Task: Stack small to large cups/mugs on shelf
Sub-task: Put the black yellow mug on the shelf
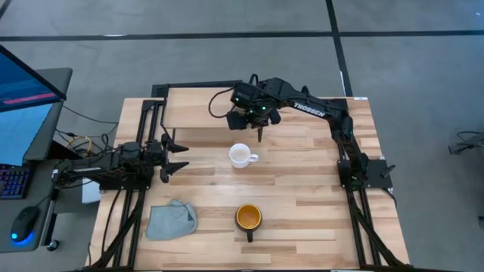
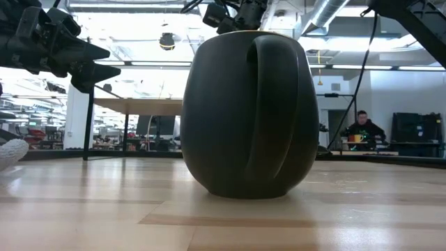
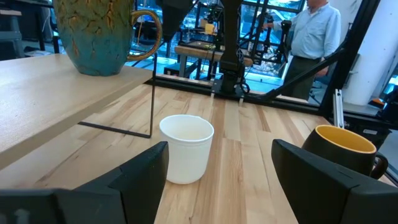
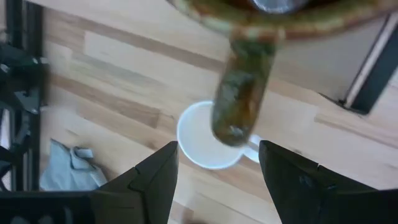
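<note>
At 12 o'clock on the table in your high view, white lettering on the right arm [image 1: 310,109] reads "TROSSEN"; no other writing is legible.

That arm reaches across to the shelf [image 1: 197,106], which stands along the table's 12 o'clock edge. The right gripper [image 1: 259,128] hangs at the shelf's 6 o'clock edge with its fingers partly open and pinching nothing. Your right wrist view shows the olive-tan mug [image 4: 249,18] close ahead, its handle hanging between the two open fingers but beyond them. From the left wrist you see this mug [image 3: 99,37] standing upright on the shelf board. Its contents cannot be seen.

Just toward 6 o'clock of the right gripper, the small white mug [image 1: 240,156] stands on the tabletop, handle toward 3 o'clock, showing only its bare white inside. Farther toward 6 o'clock stands the dark mug [image 1: 248,217], orange-yellow inside, handle toward 6 o'clock.

At 9 o'clock the left gripper [image 1: 178,159] waits, fingers spread and gripping nothing, pointing toward the white mug. A grey-blue cloth [image 1: 171,221] lies crumpled toward 7 o'clock.
</note>
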Robot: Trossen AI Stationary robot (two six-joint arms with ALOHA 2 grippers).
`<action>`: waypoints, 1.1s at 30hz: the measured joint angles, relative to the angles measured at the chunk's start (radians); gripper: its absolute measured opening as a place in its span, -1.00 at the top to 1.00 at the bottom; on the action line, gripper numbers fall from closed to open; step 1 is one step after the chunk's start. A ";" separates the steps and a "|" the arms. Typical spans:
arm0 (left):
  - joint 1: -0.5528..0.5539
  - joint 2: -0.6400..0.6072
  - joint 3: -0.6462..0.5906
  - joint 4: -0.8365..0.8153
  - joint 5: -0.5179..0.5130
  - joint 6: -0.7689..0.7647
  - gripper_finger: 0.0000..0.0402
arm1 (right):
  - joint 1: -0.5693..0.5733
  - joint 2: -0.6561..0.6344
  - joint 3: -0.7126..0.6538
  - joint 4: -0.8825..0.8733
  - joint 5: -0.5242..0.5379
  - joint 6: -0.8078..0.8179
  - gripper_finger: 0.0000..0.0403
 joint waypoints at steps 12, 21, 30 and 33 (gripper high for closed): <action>0.000 0.000 0.000 0.000 0.000 0.000 -0.38 | 0.092 0.000 0.000 -0.064 -0.151 -0.011 -0.21; 0.000 0.000 0.000 0.000 0.000 -0.020 -0.38 | 0.272 0.000 0.000 -0.091 -0.135 -0.355 -0.21; 0.000 0.000 0.000 0.001 -0.001 -0.069 -0.38 | 0.489 0.000 0.000 -0.087 0.234 -0.525 -0.21; 0.000 0.000 0.000 0.001 -0.002 -0.070 -0.38 | 0.545 0.000 0.000 -0.090 0.327 -0.530 -0.21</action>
